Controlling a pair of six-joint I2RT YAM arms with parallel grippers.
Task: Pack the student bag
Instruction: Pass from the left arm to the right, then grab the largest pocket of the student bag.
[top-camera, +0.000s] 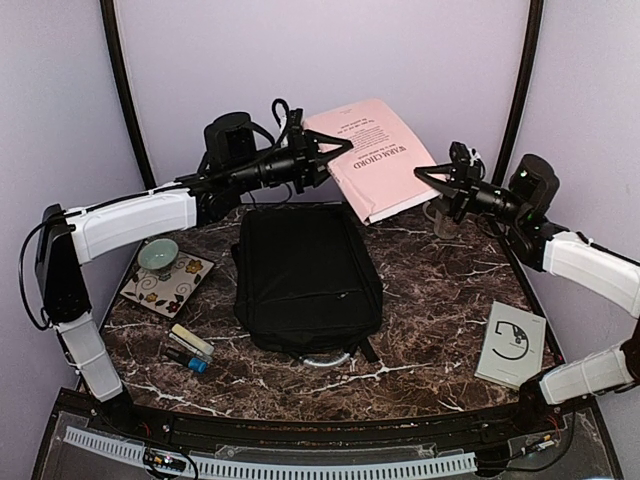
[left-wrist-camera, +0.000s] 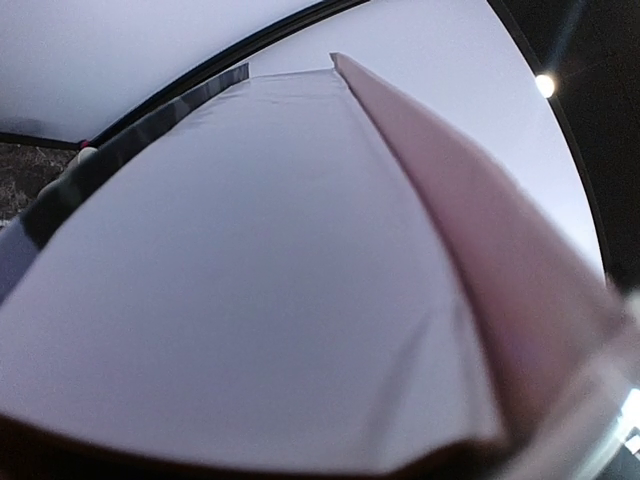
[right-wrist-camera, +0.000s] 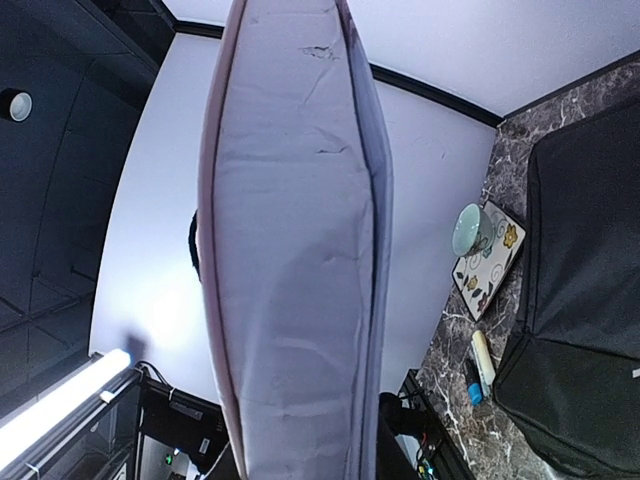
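Left gripper and right gripper are flanking one pink booklet; below are lying one student bag, one cup, one tile, one grey booklet.

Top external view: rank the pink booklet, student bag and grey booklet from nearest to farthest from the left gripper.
1. The pink booklet, raised at the back, at the tips of the left gripper.
2. The student bag, flat in the middle.
3. The grey booklet, near right corner.

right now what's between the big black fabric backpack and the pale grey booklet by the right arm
Only bare dark marble tabletop separates the black fabric backpack from the pale grey booklet; the top view shows it.
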